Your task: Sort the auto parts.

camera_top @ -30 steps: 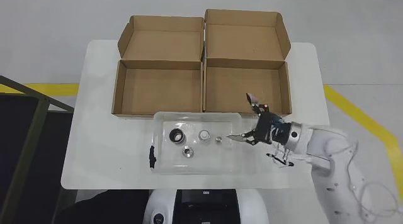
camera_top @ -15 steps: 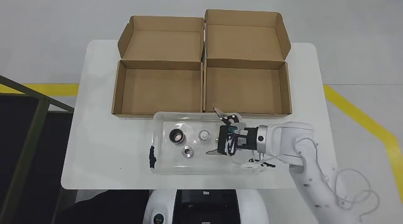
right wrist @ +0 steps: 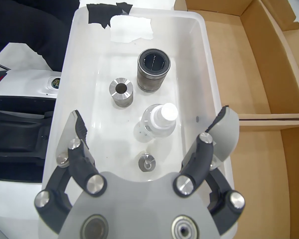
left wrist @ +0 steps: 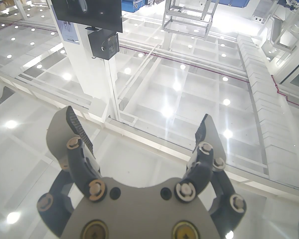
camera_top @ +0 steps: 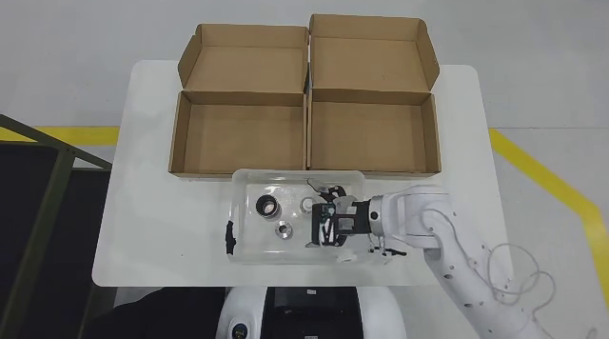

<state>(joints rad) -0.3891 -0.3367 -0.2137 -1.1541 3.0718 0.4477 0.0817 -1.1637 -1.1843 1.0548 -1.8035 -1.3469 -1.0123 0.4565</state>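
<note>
A white worktop (camera_top: 152, 215) stands on a pale grey floor and carries every item. The landmark is the clear rectangular plastic tub (camera_top: 238, 244) at the edge nearest the robot.

Right end effector (camera_top: 322, 223): hangs over the tub, right of its middle. Its fingers are spread wide and grip nothing. In the right wrist view the right end effector (right wrist: 150, 114) has one fingertip (right wrist: 77, 123) over each long wall of the tub (right wrist: 67, 75).

Contents of the tub, from the end effector outward:
- A small round steel stud (right wrist: 146, 162) lies on the tub floor, closest to the fingers.
- A clear plastic bottle with a white cap (right wrist: 159, 123) stands near the tub's middle (camera_top: 308, 205).
- A short bright steel cylinder with a central bore (right wrist: 121, 91) stands upright and apart from the bottle (camera_top: 284, 230).
- A taller dark grey metal sleeve with a black-rimmed open end (right wrist: 153, 70) stands just beside the cylinder without touching it (camera_top: 267, 208).
- A strip of black tape (right wrist: 102, 13) and a white paper patch (right wrist: 130, 29) sit on the tub's left end wall.

Beyond the tub, two open brown cardboard boxes sit side by side with lids folded back. One is behind the tub's left half (camera_top: 238, 134) and one behind its right half (camera_top: 371, 134).

Left end effector (left wrist: 137, 113): fingers apart and holding nothing. It points up at a bright gridded ceiling with round lamps (left wrist: 174, 85).
</note>
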